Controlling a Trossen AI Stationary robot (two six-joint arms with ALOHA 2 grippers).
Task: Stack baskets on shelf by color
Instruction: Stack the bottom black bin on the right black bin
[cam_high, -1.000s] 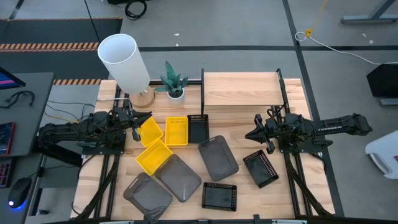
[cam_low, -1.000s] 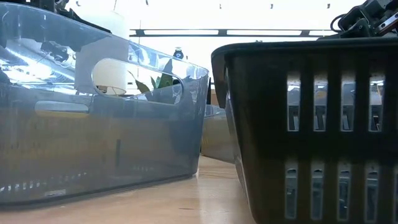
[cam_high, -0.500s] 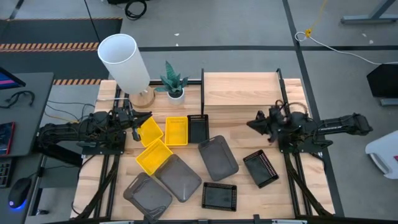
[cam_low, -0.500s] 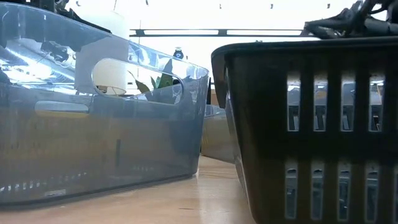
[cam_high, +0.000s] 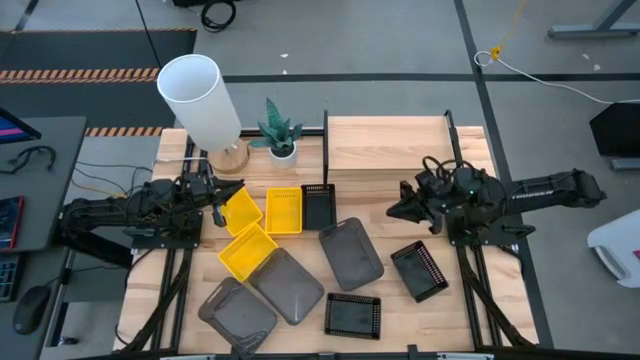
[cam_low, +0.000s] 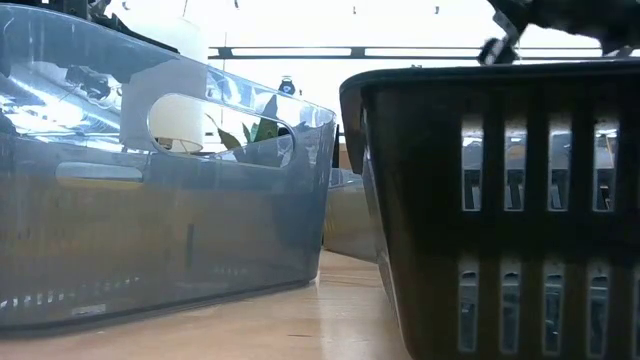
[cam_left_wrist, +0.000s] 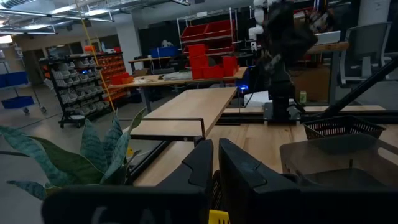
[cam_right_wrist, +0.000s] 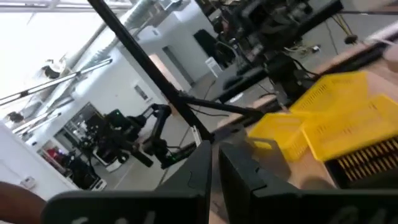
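Note:
The high view shows three yellow baskets, three grey ones and three black ones, all lying on the table. The shelf stands at the far edge. My left gripper is shut, raised above the leftmost yellow basket. My right gripper is shut and raised over bare table, right of the far grey basket. My left gripper has its shut fingertips above the far corner of the leftmost yellow basket. A yellow sliver shows below the fingers in the left wrist view. Whether they touch the basket, I cannot tell.
A white cylinder lamp and a small potted plant stand at the far left, beside the shelf. In the low view a grey basket and a black basket fill the near edge. Bare table lies in front of the shelf.
My right gripper has risen, shifted a little toward the table's left and turned about its wrist, staying shut. The baskets have stayed where they were.

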